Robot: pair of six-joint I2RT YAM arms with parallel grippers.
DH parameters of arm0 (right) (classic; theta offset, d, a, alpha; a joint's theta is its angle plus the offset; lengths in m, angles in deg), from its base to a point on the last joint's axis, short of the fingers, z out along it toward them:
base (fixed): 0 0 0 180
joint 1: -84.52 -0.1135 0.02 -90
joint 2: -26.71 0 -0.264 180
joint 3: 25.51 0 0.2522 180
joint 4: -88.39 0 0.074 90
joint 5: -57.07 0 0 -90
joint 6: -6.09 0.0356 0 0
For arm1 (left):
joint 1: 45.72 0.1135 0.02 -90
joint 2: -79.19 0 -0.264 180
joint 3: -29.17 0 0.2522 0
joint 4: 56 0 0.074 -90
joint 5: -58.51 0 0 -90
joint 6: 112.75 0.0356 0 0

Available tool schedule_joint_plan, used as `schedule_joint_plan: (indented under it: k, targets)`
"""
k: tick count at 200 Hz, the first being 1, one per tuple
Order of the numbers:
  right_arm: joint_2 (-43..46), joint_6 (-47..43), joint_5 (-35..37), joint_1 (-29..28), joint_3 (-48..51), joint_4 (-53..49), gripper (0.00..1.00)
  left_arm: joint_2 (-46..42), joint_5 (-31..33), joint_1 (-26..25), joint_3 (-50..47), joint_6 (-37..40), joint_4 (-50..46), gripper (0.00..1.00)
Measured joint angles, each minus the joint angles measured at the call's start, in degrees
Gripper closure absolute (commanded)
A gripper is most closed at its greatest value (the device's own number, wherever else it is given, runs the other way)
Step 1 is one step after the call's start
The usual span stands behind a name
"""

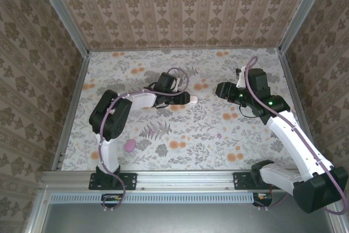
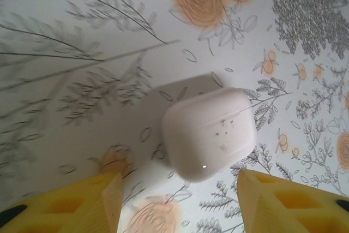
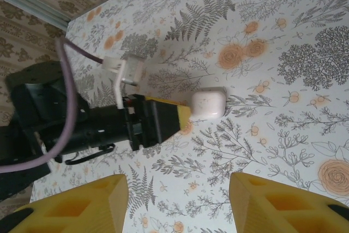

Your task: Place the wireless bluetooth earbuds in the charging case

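Your left pincer (image 2: 179, 189) stood wide at frame bottom, case (image 2: 210, 132) lying free just above; right pincer (image 3: 179, 186) gaped empty.

The left arm (image 1: 136, 99) and right arm (image 1: 292, 135) share white links, bulky black joints and black base plates (image 1: 128, 179) at the frame's bottom. A mauve cable (image 3: 66, 102) trails each. A green light (image 1: 269, 102) glows right of centre, and the fingers (image 2: 289, 205) are blocky yellow.

Case (image 3: 209, 103) on table (image 3: 283, 151), just off L gripper (image 3: 184, 115).
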Motion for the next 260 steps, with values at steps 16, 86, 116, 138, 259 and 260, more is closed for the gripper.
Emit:
schedule_joint_plan:
  k: [16,86,116,138,259,260]
  targets:
    - [0.0,0.0,-0.3,0.1,0.0,0.2,0.45,-4.7,2.8,0.4,-0.5,1.3,-3.8,0.41]
    - [-10.2,1.1,-8.1,-0.1,-2.7,-2.9,0.46,-32.2,17.7,0.6,-5.4,1.4,-24.8,0.37]
    - [-13.3,-0.5,-11.1,-2.6,-4.9,-3.3,0.45,-42.6,22.7,0.2,-14.1,-1.6,-32.5,0.33]
    - [-13.8,-2.9,-11.6,-5.0,-5.6,-2.3,0.45,-47.6,27.4,-0.9,-19.9,-4.5,-39.0,0.31]
    - [-18.5,-4.2,-11.7,-7.9,-8.4,-0.9,0.44,-50.8,28.5,-1.2,-33.4,-16.8,-51.5,0.26]
    - [-18.6,-4.2,-11.6,-7.9,-8.4,-0.9,0.44,-50.8,28.5,-1.2,-33.4,-16.8,-51.5,0.26]
